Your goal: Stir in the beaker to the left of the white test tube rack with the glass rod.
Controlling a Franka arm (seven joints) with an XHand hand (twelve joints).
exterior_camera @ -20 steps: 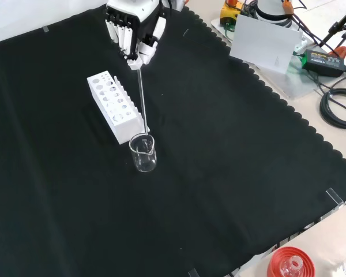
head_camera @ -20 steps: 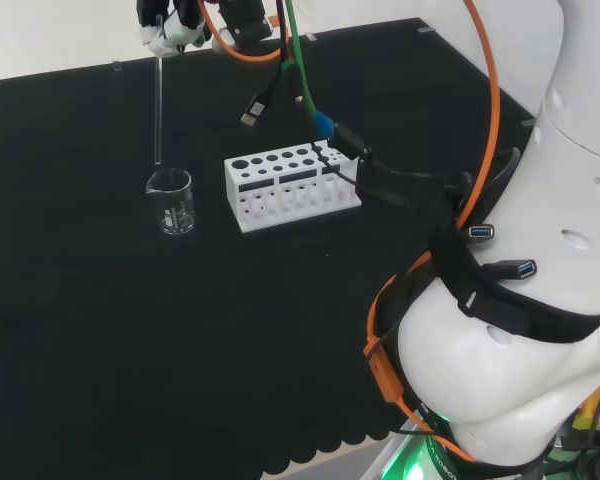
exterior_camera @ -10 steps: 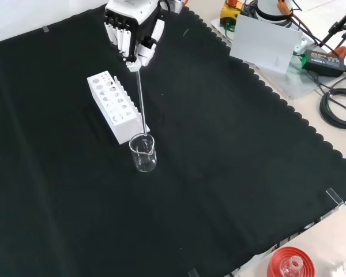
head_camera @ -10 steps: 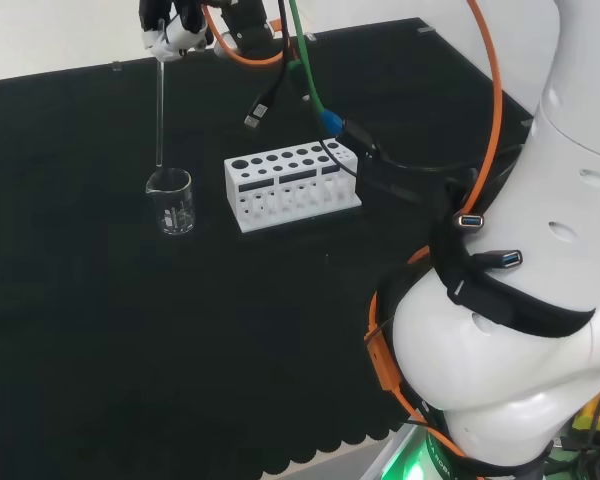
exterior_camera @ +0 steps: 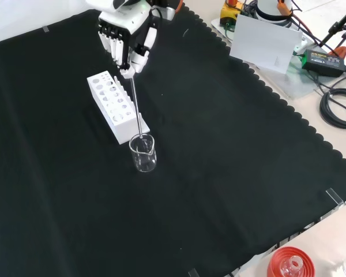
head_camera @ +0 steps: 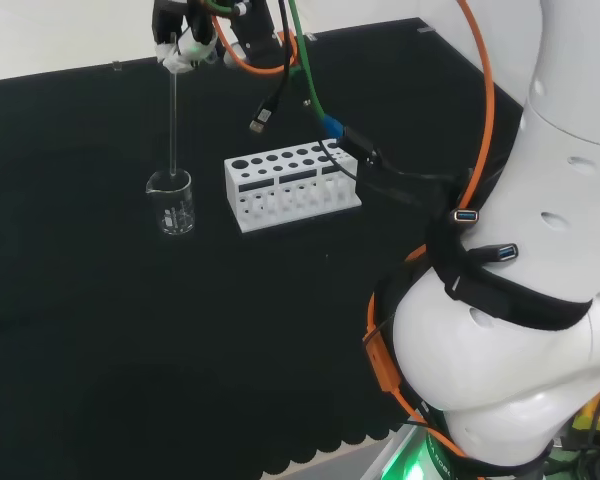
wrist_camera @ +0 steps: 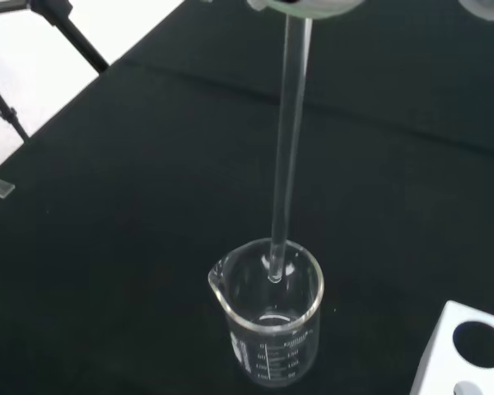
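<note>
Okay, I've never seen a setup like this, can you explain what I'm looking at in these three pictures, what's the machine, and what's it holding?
It is a single white robot arm at a bench covered in black cloth. Instead of a clamp it ends in a black and white robot hand with fingers and a thumb.

One picture is taken from behind and above the arm's base, so the big white shapes on its right are the arm itself. One is taken from in front, looking down on the cloth. One comes from a camera at the wrist, looking past the palm.

On the cloth stand a clear glass beaker and a white test tube rack beside it.

The robot hand pinches the top of a glass rod. The rod hangs almost straight down, and the wrist picture shows its lower tip just inside the beaker's mouth.
</note>
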